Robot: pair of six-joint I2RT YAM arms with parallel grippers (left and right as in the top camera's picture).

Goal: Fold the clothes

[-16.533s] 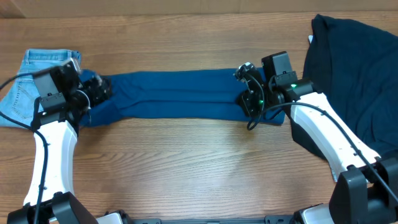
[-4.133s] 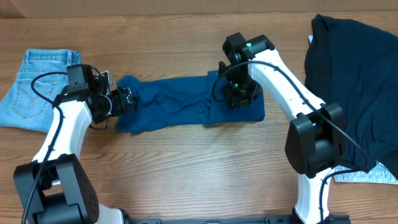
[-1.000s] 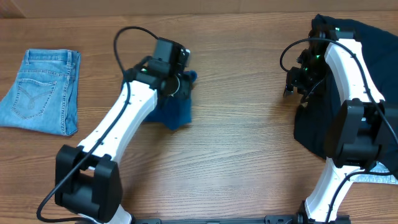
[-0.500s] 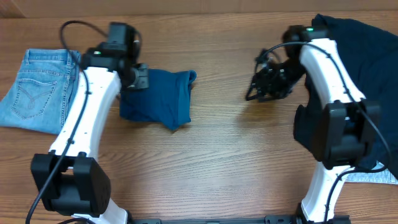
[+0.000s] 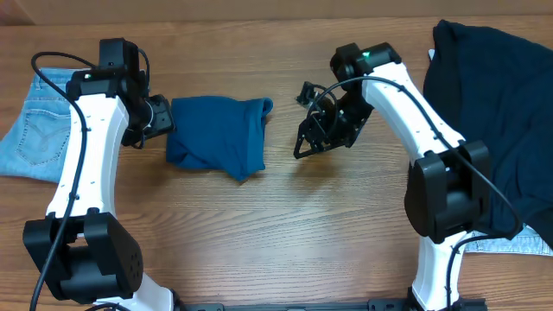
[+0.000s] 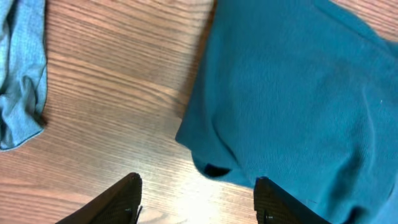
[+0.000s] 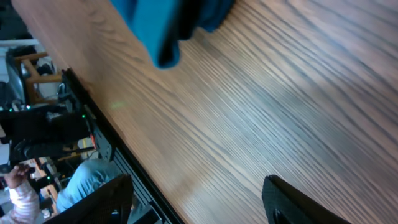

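At least four garments lie on the wooden table (image 5: pixel 285 242): a folded blue top (image 5: pixel 216 142) left of centre, jeans (image 5: pixel 24 138) at the left edge, and a navy heap (image 5: pixel 492 112) over light denim at the right. There are two arms and two tools. The left tool (image 5: pixel 158 117) sits just beside the top's left edge, jaws apart and empty. The right tool (image 5: pixel 307 142) hangs over bare wood right of the top, likewise apart and empty. Past the table edge is a blurred room with a person (image 7: pixel 31 177). Half a second ago the left tool was at the top's corner and the right tool farther right; the top has not shifted.
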